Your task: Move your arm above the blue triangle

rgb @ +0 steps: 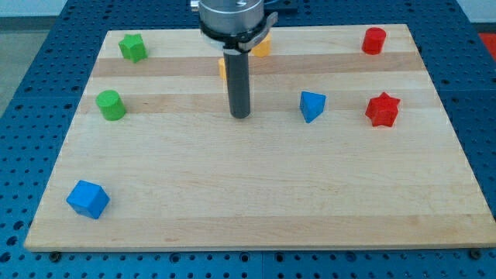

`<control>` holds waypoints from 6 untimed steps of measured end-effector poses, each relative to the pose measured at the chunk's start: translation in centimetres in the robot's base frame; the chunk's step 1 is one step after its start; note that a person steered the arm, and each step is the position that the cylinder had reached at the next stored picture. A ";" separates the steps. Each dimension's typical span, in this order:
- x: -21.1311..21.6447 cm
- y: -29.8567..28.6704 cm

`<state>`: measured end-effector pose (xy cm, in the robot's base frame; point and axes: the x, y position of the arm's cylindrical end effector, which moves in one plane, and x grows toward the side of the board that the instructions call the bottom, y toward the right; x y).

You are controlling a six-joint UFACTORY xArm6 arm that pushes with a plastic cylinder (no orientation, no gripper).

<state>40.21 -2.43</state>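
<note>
The blue triangle (311,105) lies right of the board's middle, in the upper half. My tip (240,115) rests on the wood to the triangle's left, clearly apart from it. The rod rises from the tip to the arm's round flange at the view's top.
A wooden board (248,201) on a blue pegboard table. A green star (132,47) and a green cylinder (111,105) at the left. A blue cube (87,199) at the bottom left. A red cylinder (373,40) and a red star (382,109) at the right. Orange blocks (262,48) partly hidden behind the rod.
</note>
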 end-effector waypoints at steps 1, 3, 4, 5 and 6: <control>-2.0 2.0; -3.7 7.7; -4.1 10.2; -3.9 11.9; -3.2 12.1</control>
